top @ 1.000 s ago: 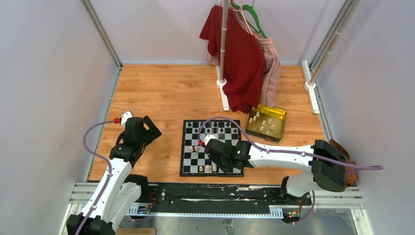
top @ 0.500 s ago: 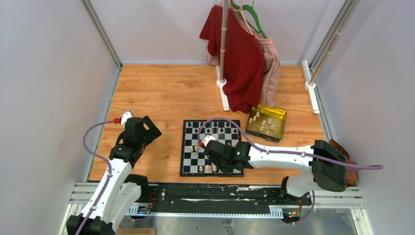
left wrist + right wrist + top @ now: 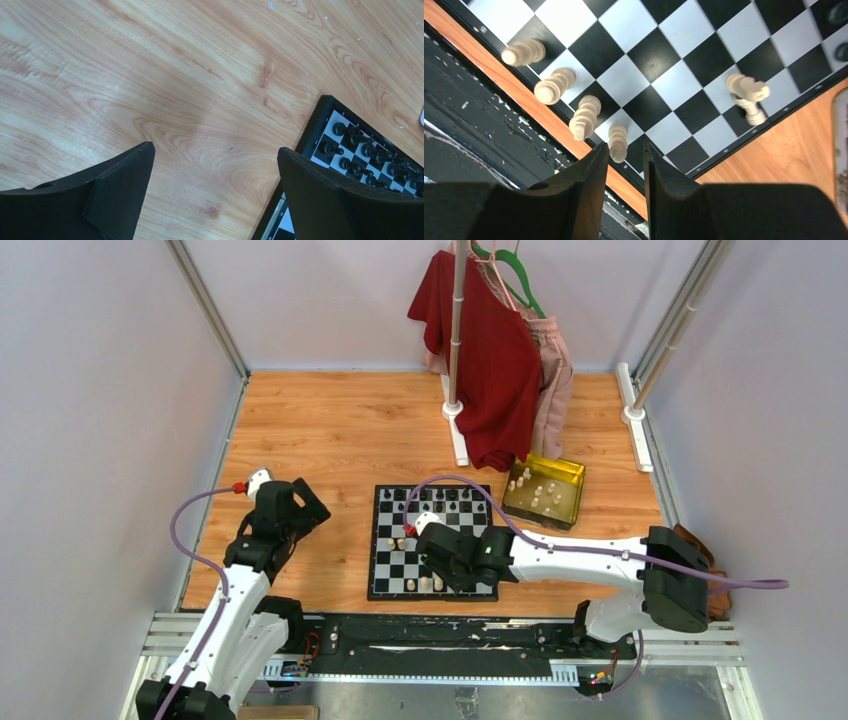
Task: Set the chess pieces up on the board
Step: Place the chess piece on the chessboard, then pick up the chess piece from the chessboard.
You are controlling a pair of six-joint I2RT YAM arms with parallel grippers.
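**A:** Which arm's closer to the next piece?

**B:** The right. My right gripper has its fingers nearly together, and a small cream wooden chess piece stands upright at the slot's mouth, on the near row of the black-and-white checkered board. Can't tell if it's pinched. Meanwhile my left gripper is spread wide over the wooden tabletop, left of the board.

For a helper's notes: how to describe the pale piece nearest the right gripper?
Look at the board's near edge, where four pale pieces stand in a row. It is the end one, at the right gripper's fingertips; the other three stand clear.
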